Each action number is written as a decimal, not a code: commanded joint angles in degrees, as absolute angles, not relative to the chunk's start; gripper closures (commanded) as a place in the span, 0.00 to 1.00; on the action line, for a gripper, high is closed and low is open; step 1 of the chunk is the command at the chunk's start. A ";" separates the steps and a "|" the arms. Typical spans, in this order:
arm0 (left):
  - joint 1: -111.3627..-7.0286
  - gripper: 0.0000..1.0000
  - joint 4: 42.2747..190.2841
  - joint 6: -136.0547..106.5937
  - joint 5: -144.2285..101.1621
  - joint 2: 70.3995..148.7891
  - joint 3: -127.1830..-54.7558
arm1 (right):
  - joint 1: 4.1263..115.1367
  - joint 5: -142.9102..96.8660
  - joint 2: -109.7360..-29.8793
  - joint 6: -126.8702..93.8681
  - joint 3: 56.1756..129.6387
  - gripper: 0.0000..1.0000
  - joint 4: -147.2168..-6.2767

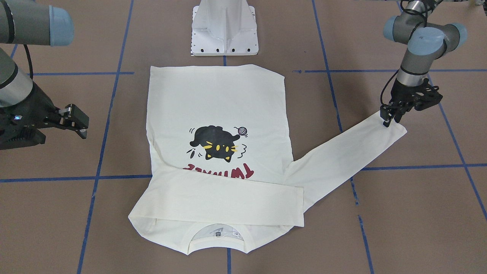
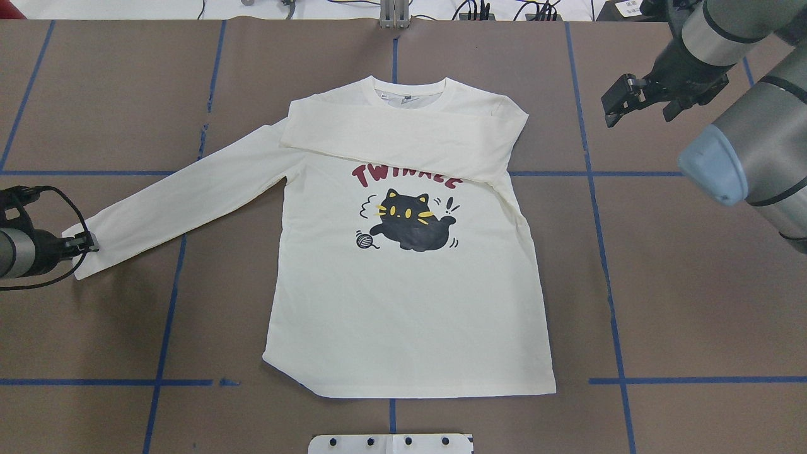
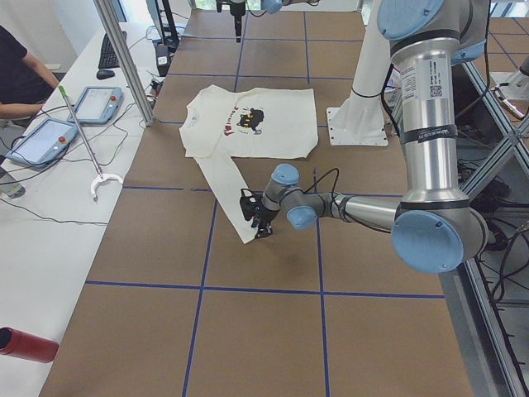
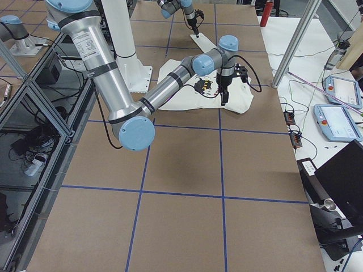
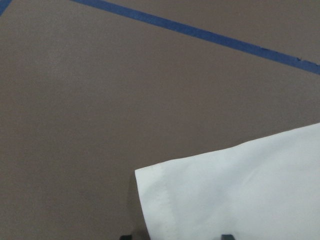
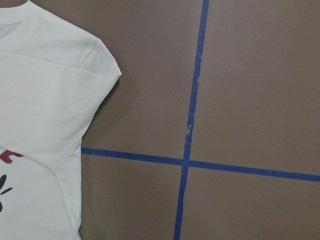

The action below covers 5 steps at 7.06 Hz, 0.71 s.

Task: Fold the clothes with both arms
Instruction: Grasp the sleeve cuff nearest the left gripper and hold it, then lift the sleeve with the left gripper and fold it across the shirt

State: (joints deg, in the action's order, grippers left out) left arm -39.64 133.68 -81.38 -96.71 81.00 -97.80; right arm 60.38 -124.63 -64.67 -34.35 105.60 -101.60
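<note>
The cream-white T-shirt [image 2: 403,302] lies flat on the brown table, cat print up. One sleeve [image 2: 403,135] is folded across the chest and covers part of the red lettering. The other sleeve [image 2: 183,195] stretches out flat toward my left side. My left gripper [image 2: 87,243] is down at that sleeve's cuff [image 5: 240,190]. In the left wrist view two fingertips [image 5: 127,236] stand apart on either side of the cuff's corner, so it is open. My right gripper [image 2: 615,101] hovers open and holds nothing, over bare table beyond the shirt's folded shoulder [image 6: 95,60].
The white pedestal base [image 1: 224,34] stands just behind the shirt's hem. Blue tape lines [image 6: 187,162] grid the table. A side bench with two tablets [image 3: 95,103], a metal post [image 3: 124,58] and a seated person runs along the far edge.
</note>
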 commanded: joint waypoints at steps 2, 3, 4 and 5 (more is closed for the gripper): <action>-39.64 1.00 133.42 -81.56 -96.85 81.04 -99.92 | 60.47 -124.54 -64.86 -34.10 105.38 0.00 -101.60; -39.73 1.00 132.81 -81.48 -97.12 81.04 -102.02 | 60.47 -124.54 -64.86 -34.10 105.38 0.00 -101.60; -39.73 1.00 130.54 -81.47 -97.12 81.04 -104.48 | 60.47 -124.63 -65.21 -34.10 105.38 0.00 -101.60; -39.73 1.00 126.08 -81.39 -97.38 81.91 -107.98 | 60.47 -124.63 -66.00 -34.10 105.64 0.00 -101.60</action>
State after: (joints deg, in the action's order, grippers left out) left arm -39.71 130.24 -81.46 -97.14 81.26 -104.27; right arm 60.46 -124.60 -65.28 -34.10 105.44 -101.60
